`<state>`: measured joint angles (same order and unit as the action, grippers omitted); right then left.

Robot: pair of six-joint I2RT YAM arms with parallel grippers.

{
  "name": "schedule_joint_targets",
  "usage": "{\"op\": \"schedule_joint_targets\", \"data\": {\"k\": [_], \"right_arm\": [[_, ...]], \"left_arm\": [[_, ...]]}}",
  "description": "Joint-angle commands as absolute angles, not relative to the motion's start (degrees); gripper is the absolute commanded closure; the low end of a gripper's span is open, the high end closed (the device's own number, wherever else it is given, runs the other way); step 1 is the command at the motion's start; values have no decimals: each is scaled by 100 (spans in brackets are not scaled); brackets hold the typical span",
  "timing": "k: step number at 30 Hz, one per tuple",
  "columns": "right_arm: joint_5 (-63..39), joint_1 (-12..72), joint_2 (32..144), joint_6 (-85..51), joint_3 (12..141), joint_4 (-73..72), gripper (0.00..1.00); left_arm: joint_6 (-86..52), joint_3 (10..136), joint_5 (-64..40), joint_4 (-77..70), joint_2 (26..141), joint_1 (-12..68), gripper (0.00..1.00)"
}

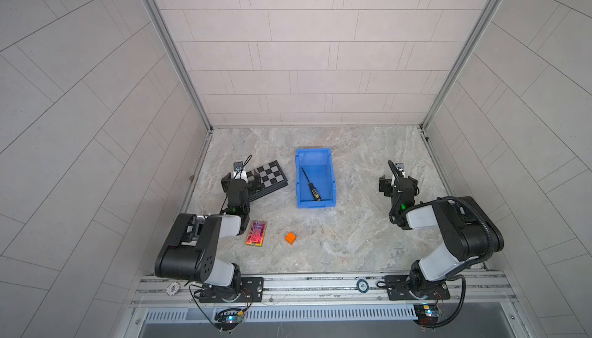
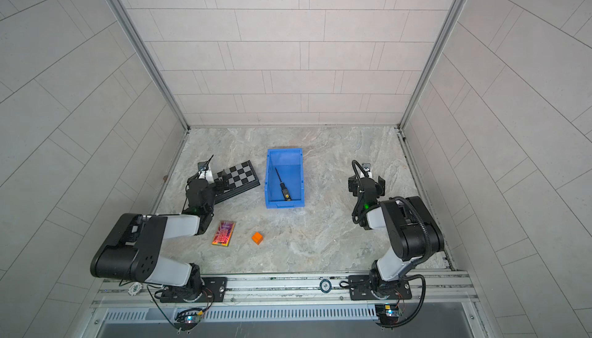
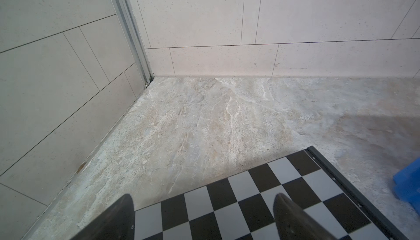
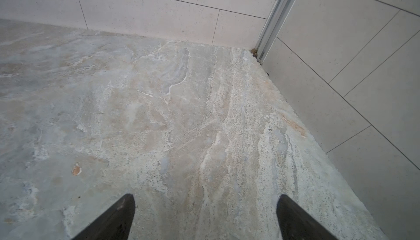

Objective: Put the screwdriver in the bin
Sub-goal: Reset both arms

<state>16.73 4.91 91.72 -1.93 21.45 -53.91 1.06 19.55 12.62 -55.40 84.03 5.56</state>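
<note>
Screwdriver (image 1: 310,185) is seen lying inside the bin (image 1: 315,204), tip toward 11 o'clock, handle toward 5. The task is judged done, so the bin should be left untouched. Left gripper (image 3: 203,199) at 9 o'clock and right gripper (image 4: 205,199) at 3 are spread wide, nothing held.

Pale tiled walls (image 1: 304,48); veined marble tabletop (image 1: 352,240).

A chessboard (image 1: 269,176) lies flat and askew at the left of the marble table (image 1: 352,240). Nearer, a shiny red card (image 1: 256,233) lies left, with an orange cube (image 1: 290,238) to its right, apart. On the near rail (image 1: 320,283) sit a white chip (image 1: 173,287) and a blue-ringed chip (image 1: 362,285).
</note>
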Motion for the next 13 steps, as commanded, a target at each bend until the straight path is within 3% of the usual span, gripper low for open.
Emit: {"op": "schedule_joint_targets", "data": {"k": [1, 13], "right_arm": [[1564, 488, 9101, -211, 2154, -5465, 1], [1539, 523, 9111, -131, 2145, -5522, 1]], "left_arm": [[95, 2030, 1160, -5484, 8402, 536, 0], [104, 2031, 1143, -5483, 8398, 536, 0]]}}
